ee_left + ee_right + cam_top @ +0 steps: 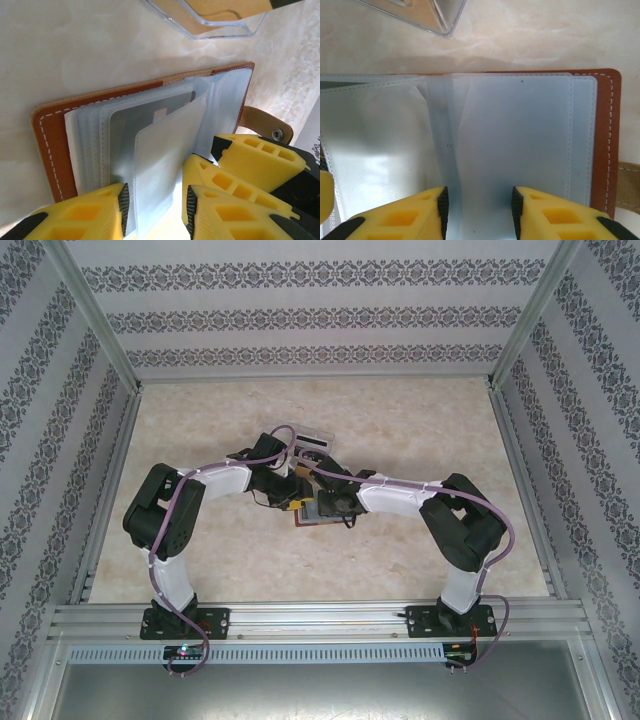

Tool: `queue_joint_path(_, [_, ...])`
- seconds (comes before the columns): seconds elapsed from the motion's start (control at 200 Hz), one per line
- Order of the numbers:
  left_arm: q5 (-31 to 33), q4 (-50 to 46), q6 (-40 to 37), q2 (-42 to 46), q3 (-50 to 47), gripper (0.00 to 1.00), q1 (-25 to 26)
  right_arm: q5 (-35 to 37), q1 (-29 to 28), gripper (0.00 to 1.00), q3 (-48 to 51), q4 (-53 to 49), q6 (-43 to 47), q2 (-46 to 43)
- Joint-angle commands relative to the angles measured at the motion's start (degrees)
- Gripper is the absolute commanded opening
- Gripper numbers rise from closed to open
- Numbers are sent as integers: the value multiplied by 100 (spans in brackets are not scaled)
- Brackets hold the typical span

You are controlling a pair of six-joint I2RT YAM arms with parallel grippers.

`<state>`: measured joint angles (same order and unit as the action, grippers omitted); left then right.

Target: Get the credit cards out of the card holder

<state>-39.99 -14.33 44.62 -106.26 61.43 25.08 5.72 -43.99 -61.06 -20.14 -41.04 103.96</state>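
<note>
Over brown leather card holder (50, 145): right hand (479, 212) half-open, empty; left hand (155, 205) half-open astride clear plastic sleeve (160, 165), grip unclear. Next: pinch grey card (145, 120).

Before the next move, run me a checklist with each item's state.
1. Card holder lies open on the table: ok.
2. Left jaws straddle a clear sleeve: ok.
3. Left jaws closed onto that sleeve: not ok, they stand apart.
4. Right jaws straddle the sleeve pages: ok.
5. Card inside the straddled sleeve: cannot tell.
6. Clear tray stands apart from the holder: ok.
</note>
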Motion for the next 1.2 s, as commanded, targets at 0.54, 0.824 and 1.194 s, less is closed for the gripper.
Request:
queue_joint_path(0.54, [-302,337,-128,-215,224,33,107,-670,191,40,427,448,-23,-347])
queue_joint_path(0.824, [-849,1146,300,-35,157,35,149,-632,540,54,1052,965,140,-1888])
queue_joint_path(1.194, [-520,1185,410,-540,802,54,651,5,907,58,1937,1056,-198,-3192])
